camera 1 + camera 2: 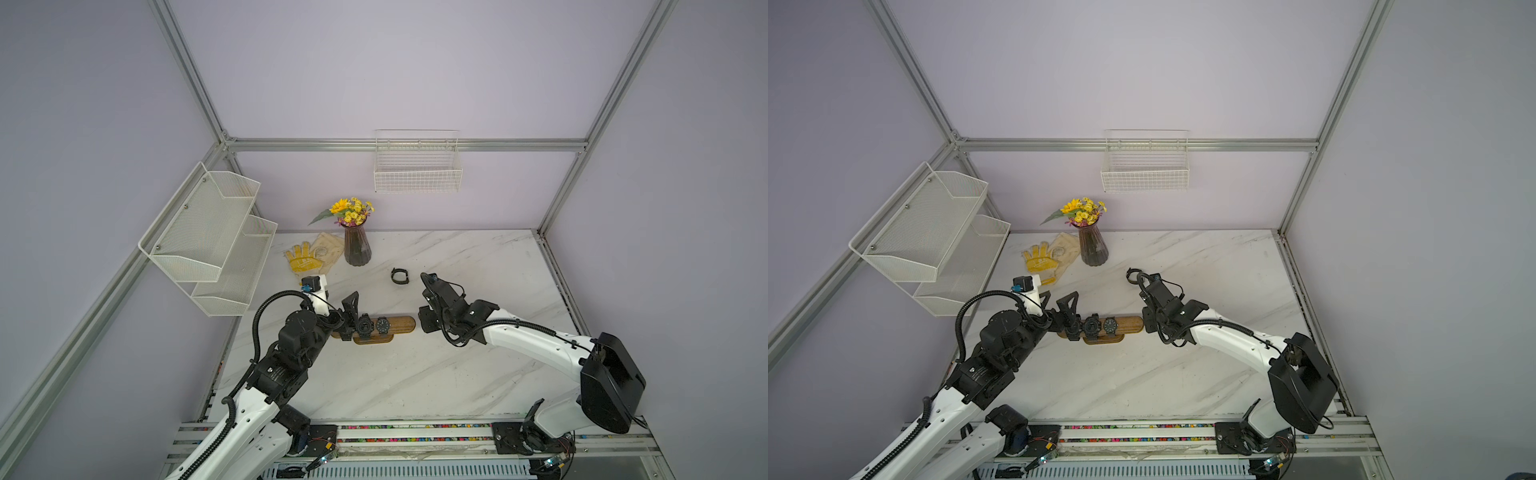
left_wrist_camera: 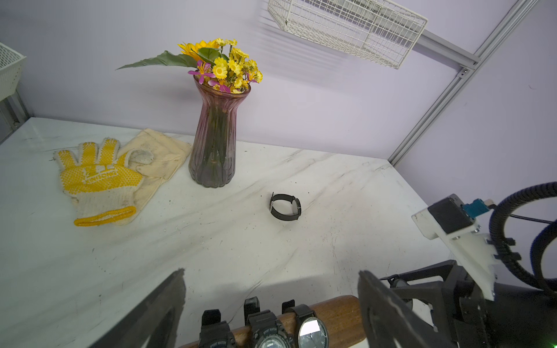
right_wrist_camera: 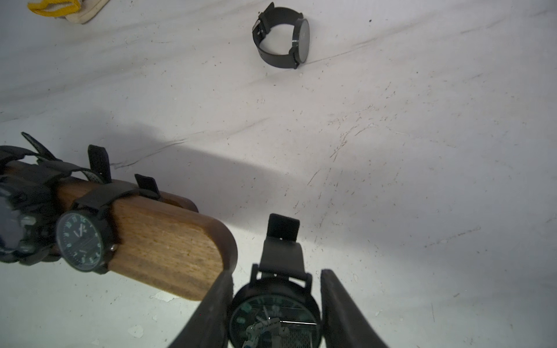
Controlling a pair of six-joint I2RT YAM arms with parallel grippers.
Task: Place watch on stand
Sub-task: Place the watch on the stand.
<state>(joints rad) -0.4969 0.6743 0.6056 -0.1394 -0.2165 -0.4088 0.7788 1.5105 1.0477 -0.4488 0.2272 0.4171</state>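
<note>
Two watches (image 2: 268,331) read SPORT WATCH; left pincer (image 2: 271,274) gapes, right pincer (image 3: 275,274) clamps a watch (image 3: 274,316).

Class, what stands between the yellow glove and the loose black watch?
The vase of flowers stands between the glove and the loose watch, shown in the left wrist view.

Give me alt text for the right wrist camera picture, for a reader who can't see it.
The right claw grips a black watch by its case, just off the rounded end of the wooden stand, which already carries other watches. Farther off, a slim watch lies loose on the marble table.
</note>
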